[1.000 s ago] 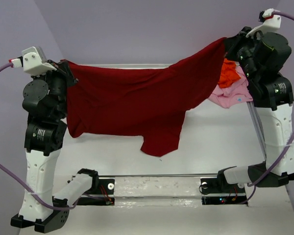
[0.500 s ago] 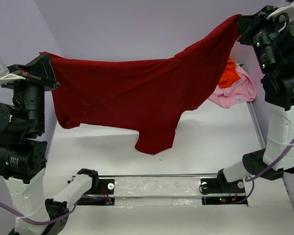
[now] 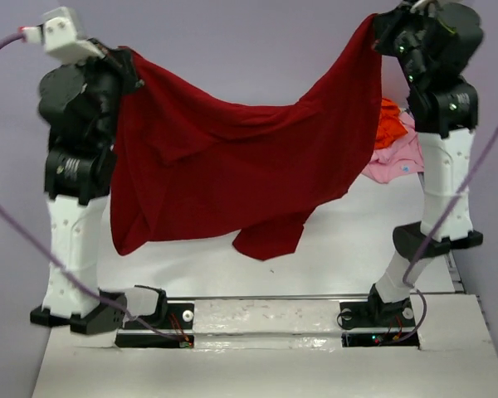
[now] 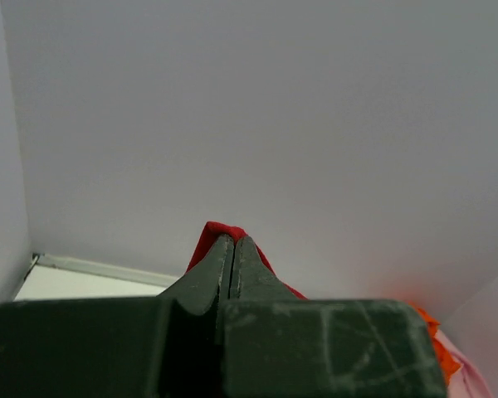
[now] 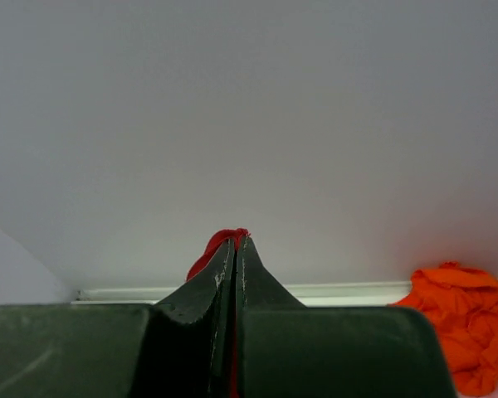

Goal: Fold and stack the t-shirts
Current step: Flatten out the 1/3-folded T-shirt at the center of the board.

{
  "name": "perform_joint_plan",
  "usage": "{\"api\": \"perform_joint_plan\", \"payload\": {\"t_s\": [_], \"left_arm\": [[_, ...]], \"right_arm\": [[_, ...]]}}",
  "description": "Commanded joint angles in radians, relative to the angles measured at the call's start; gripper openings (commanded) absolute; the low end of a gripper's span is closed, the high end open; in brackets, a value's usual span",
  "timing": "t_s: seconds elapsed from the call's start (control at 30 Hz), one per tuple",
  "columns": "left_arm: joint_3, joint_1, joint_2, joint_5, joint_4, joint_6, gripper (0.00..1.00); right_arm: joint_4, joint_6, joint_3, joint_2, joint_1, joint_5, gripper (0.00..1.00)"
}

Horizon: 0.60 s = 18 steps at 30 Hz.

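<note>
So both arms are up high with the dark red t-shirt [image 3: 232, 166] strung between them like washing on a line. The left end effector [image 4: 232, 242] is pinched tight on one corner of it and the right end effector [image 5: 236, 240] is clamped on another, with just a sliver of red poking past each set of tips. The cloth sags in the middle and its lowest part hangs close over the worktop [image 3: 357, 240], maybe brushing it, can't tell. The orange t-shirt [image 3: 388, 124] and pink t-shirt [image 3: 396, 159] sit bunched at the far right.

My worry: each grip has so little fabric that a jerk, or spreading the arms wider, could slip a corner out and the whole thing drops in a heap. That low-hanging part could also tuck under on the way down and give a crooked fold
</note>
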Motion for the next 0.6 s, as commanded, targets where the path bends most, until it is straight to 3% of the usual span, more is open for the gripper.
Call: {"api": "perform_joint_plan", "payload": {"t_s": [0.0,0.1,0.23,0.37,0.57], "left_arm": [[0.058,-0.002,0.184,-0.015,0.000,0.009,0.00],[0.158,-0.005,0.234,0.006,-0.030,-0.005,0.00],[0.192,-0.008,0.178,0.014,-0.011,-0.008,0.00],[0.143,-0.009,0.087,-0.004,0.000,0.000,0.00],[-0.041,-0.009,-0.128,0.023,0.044,-0.017,0.00]], "right_arm": [[-0.043,0.061,0.033,0.182,-0.067,-0.113,0.00],[-0.048,0.064,0.051,0.198,-0.087,-0.121,0.00],[-0.031,0.064,0.065,0.132,-0.096,-0.156,0.00],[-0.026,0.071,0.042,0.034,-0.096,-0.201,0.00],[-0.002,0.068,-0.165,-0.196,-0.096,-0.213,0.00]]}}
